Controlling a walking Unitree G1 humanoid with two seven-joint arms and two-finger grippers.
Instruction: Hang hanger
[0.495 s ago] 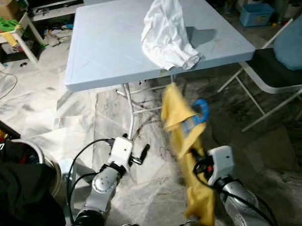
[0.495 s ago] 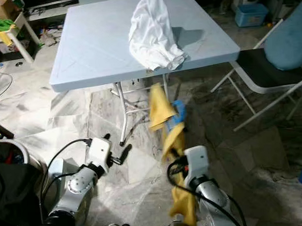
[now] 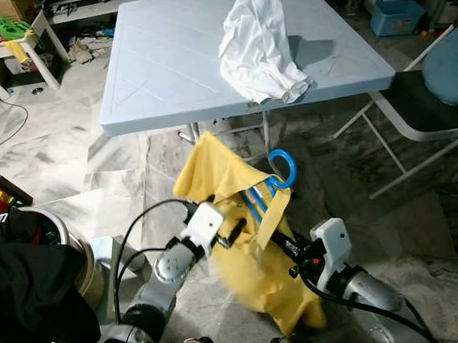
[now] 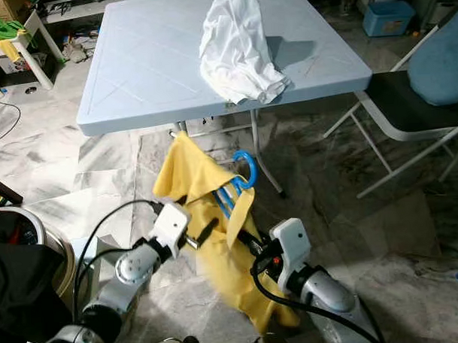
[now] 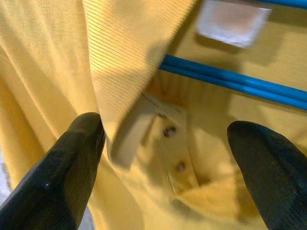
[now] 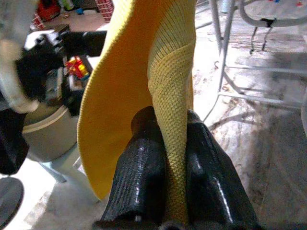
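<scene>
I see a yellow shirt [image 3: 247, 261] of matt knitted cloth on a glossy blue plastic hanger [image 3: 278, 173]. The table [image 3: 165, 61] looks like smooth matt plastic. The floor [image 3: 101, 168] is polished marble.

Beyond the right pincer [image 3: 280, 241] stands a pale blue folding table [image 3: 165, 68] on thin metal legs, a crumpled white cloth [image 3: 258, 46] lying near its front edge. The floor [image 3: 79, 177] is grey-veined marble tile. Off to that pincer's right, a folding chair [image 3: 419, 116] with a dark seat carries a blue cushion [image 3: 447, 73]. Far beyond, a blue plastic bin [image 3: 396, 17] sits on the floor; a small white side table [image 3: 29, 47] stands to the far left.
</scene>
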